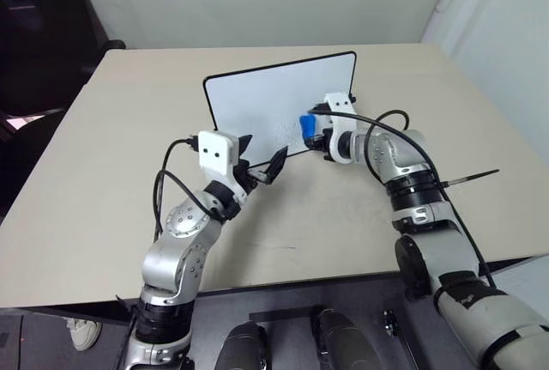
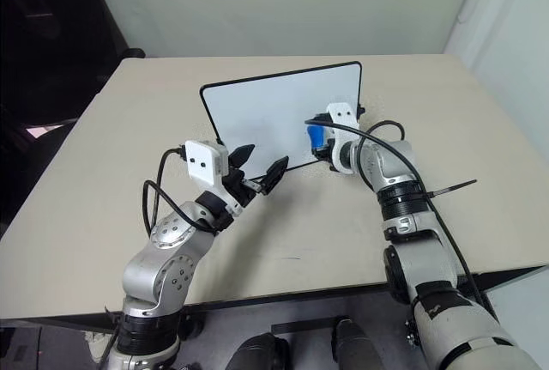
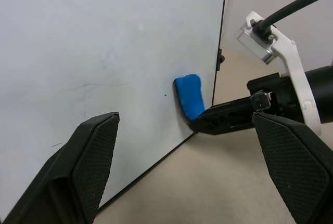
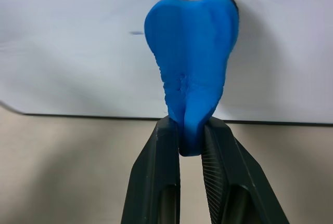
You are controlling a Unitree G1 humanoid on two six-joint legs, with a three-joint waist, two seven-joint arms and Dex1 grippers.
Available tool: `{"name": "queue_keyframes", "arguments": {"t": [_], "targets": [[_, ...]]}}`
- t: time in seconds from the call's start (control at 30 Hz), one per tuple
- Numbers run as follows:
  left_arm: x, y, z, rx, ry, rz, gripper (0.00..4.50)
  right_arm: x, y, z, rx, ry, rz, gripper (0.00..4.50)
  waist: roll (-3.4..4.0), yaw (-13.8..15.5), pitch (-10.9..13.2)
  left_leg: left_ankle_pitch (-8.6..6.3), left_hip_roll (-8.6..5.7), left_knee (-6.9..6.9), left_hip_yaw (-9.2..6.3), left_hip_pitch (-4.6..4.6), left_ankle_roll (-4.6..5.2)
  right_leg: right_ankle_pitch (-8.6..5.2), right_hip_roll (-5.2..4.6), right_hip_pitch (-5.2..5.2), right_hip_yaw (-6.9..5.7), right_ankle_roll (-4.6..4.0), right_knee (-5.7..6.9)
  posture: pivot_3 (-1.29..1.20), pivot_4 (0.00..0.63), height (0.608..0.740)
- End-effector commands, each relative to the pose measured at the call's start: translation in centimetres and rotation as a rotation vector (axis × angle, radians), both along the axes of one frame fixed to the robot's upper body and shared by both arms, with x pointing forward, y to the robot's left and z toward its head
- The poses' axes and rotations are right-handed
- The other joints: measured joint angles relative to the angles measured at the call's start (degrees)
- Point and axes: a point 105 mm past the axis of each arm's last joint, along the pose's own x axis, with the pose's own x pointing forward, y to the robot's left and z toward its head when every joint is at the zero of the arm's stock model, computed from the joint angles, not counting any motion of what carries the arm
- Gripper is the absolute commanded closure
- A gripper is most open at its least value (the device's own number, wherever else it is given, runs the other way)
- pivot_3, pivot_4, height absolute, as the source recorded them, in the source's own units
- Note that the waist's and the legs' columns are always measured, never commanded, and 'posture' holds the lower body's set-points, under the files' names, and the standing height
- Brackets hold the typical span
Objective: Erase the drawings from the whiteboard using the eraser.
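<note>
The whiteboard (image 1: 274,95) stands tilted back on the beige table (image 1: 120,172), its face toward me. My right gripper (image 4: 190,130) is shut on the bright blue eraser (image 4: 190,52), whose top presses against the board's face near its lower right corner (image 1: 305,124). Of the drawings, faint thin lines (image 3: 93,85) show on the board to the left of the eraser, and a tiny dark dot (image 3: 165,96) sits close beside it. My left gripper (image 2: 258,161) hangs open just in front of the board's lower edge, its fingers spread wide with nothing between them.
A dark chair (image 1: 43,35) stands past the table's far left corner. The table's front edge (image 1: 283,284) runs just below my arms. Bare tabletop lies to the left, to the right and in front of the board.
</note>
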Motion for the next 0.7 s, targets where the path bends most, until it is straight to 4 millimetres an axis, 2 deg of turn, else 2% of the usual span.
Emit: {"name": "queue_keyframes", "arguments": {"t": [0.03, 0.1, 0.33, 0.4, 0.5, 0.6, 0.7], "targets": [[-0.2, 0.0, 0.8, -0.004, -0.044, -0.003, 0.00, 0.3, 0.0, 2.6, 0.016, -0.082, -0.004, 4.13, 0.00, -0.1, 0.0, 0.00, 0.00, -0.01, 0.01, 0.00, 0.00, 0.00, 0.00, 0.00, 0.01, 0.00, 0.02, 0.00, 0.150, 0.740], [-0.2, -0.1, 0.8, -0.005, -0.046, -0.003, 0.00, -0.2, 1.0, 2.8, 0.020, -0.084, 0.034, 4.13, 0.00, -0.1, 0.0, 0.00, 0.01, -0.02, 0.00, 0.00, 0.00, 0.00, 0.02, 0.00, 0.01, 0.00, 0.07, 0.00, 0.150, 0.740], [-0.1, -0.7, 1.2, -0.010, -0.053, -0.018, 0.00, -3.0, 6.7, 2.5, 0.030, -0.077, 0.224, 4.13, 0.00, -0.9, 0.0, 0.01, 0.05, -0.05, -0.01, 0.00, -0.01, 0.00, 0.08, -0.05, 0.00, 0.01, 0.10, 0.00, 0.150, 0.740], [-0.1, -0.7, 1.3, -0.010, -0.056, -0.014, 0.00, -3.6, 7.5, 2.6, 0.040, -0.078, 0.251, 4.13, 0.00, -0.7, 0.0, 0.01, 0.08, -0.06, -0.01, 0.00, -0.01, -0.01, 0.09, -0.05, -0.05, 0.01, 0.09, 0.00, 0.150, 0.740], [-0.1, -0.6, 1.2, -0.011, -0.056, -0.011, 0.00, -3.7, 7.4, 2.3, 0.041, -0.077, 0.249, 4.13, 0.00, -0.4, 0.0, 0.00, 0.07, -0.03, -0.03, 0.01, -0.01, -0.01, 0.07, -0.12, -0.08, 0.01, -0.03, 0.00, 0.150, 0.740], [-0.2, -0.4, 1.1, -0.011, -0.055, -0.009, 0.00, -2.7, 5.7, 1.7, 0.022, -0.066, 0.186, 4.13, 0.00, -0.4, 0.0, 0.00, 0.00, 0.00, 0.00, 0.01, -0.01, -0.01, 0.01, -0.14, -0.05, 0.01, -0.10, 0.00, 0.150, 0.740], [-0.3, -0.1, 1.0, -0.006, -0.056, 0.006, 0.00, -1.8, 3.8, 1.9, 0.031, -0.070, 0.126, 4.13, 0.00, -0.3, 0.0, 0.00, -0.01, 0.00, 0.00, 0.01, -0.01, -0.01, 0.00, -0.12, -0.04, 0.01, -0.09, 0.00, 0.150, 0.740]]}}
